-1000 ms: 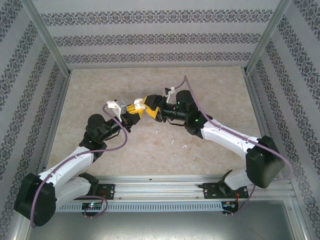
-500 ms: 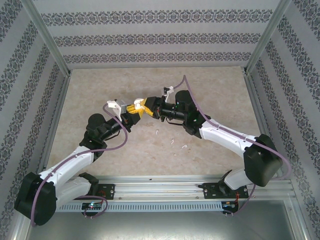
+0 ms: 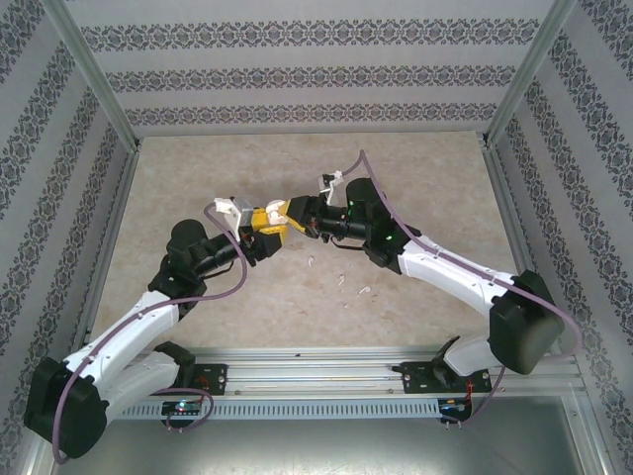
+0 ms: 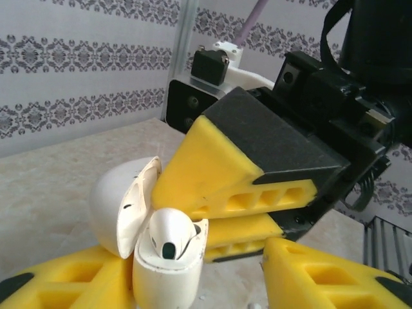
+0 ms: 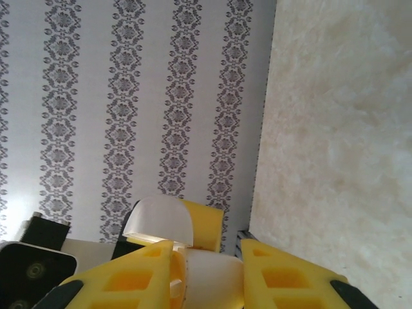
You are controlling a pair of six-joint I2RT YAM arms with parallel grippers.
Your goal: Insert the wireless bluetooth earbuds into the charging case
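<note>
While the two arms meet over the middle of the table [image 3: 198, 168], the top view sets the left gripper [image 3: 265, 222] and the right gripper [image 3: 294, 209] tip to tip, and what sits between them is too small to make out there. Three of the wireless bluetooth earbuds [image 3: 341, 280] lie loose on the table, nearer and to the right of that meeting point, well apart from both grippers.

From the left wrist, the charging case [image 4: 166, 277] stands upright with its lid [image 4: 119, 206] swung open to the left and one earbud [image 4: 168, 235] seated inside. The left gripper's yellow fingers [image 4: 309, 273] stand spread, the right one clear of the case, so this gripper is released. The right gripper's fingers reach in from the far right against the case.

From the right wrist, the case's white body sits between that gripper's two fingers, touching both: it is grasping the case.

I judge the case is passing to the right gripper. Next, the left gripper likely closes on the case again, which calls for a fine pinch and a steady, level case
</note>
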